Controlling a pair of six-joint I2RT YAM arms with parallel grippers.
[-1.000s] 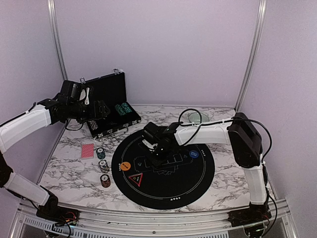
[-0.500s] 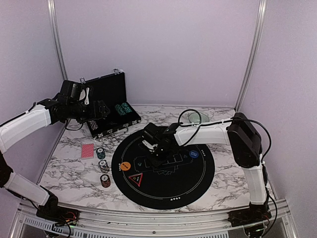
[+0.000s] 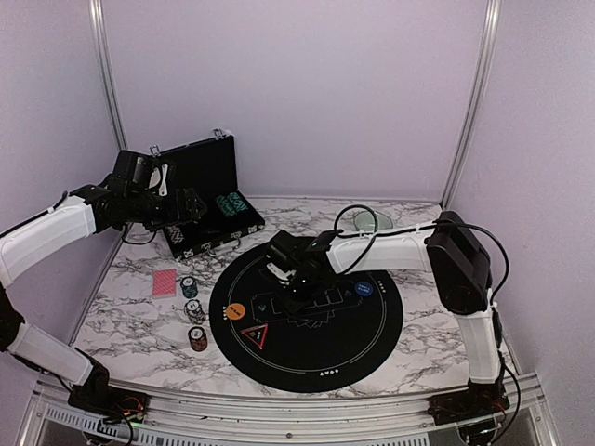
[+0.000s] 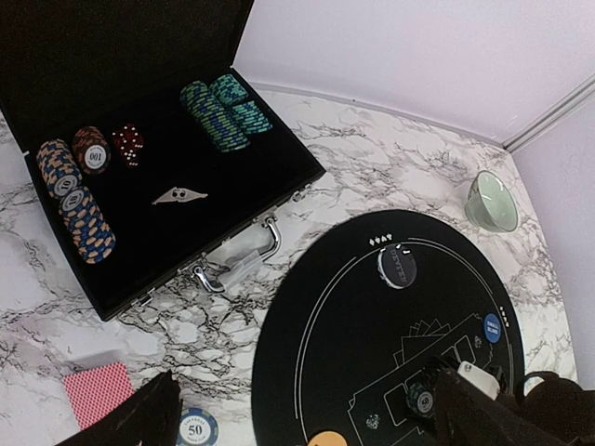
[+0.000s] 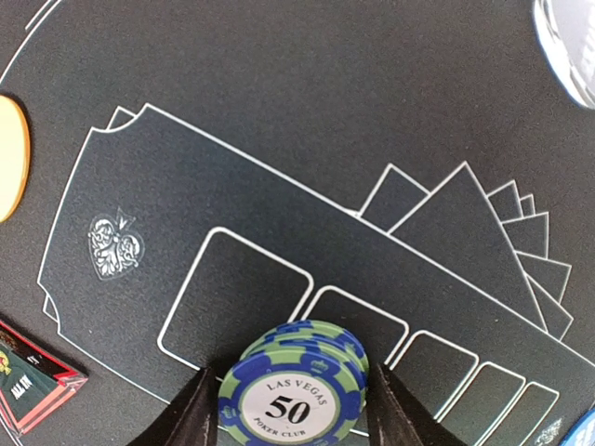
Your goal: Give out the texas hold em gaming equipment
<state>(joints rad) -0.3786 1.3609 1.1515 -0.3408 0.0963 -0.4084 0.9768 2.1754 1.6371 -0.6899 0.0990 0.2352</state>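
The right arm stands up from its base at the near right corner, bends at the elbow and stretches its forearm leftward over the round black felt mat (image 3: 321, 348). The right gripper (image 3: 296, 295) points down at the mat's middle. Its jaws sit either side of a small stack of blue-and-green striped poker chips (image 5: 290, 401), the top chip marked 50. The stack rests on the mat by the printed card outlines. The fingers (image 5: 197, 413) lie right against the stack's rim, but I cannot tell whether they are pinching it.

The left arm reaches up from the near left. The left gripper (image 3: 191, 206) is held high at the back left corner of the marbled counter (image 3: 121, 307), just in front of the open black hard case (image 4: 270, 172). Its jaws are spread wide and grip nothing.

Inside the case lie rows of teal-green chips (image 4: 223, 110), blue-and-orange chip stacks (image 4: 74, 200), a brown chip stack (image 4: 93, 151), a small block of red dice (image 4: 128, 144) and a little silvery piece (image 4: 181, 195). The pale green bowl (image 4: 491, 200) stands at the back of the counter, beyond the mat.

Left of the mat, the pinkish-red-backed playing cards (image 3: 165, 282) lie flat on the counter, with three short striped-edge chip stacks (image 3: 195, 311) in a line beside them. On the mat rest a round orange button disc (image 3: 236, 311), a round blue button disc (image 3: 363, 289) and a dark white-rimmed button disc (image 4: 398, 266).
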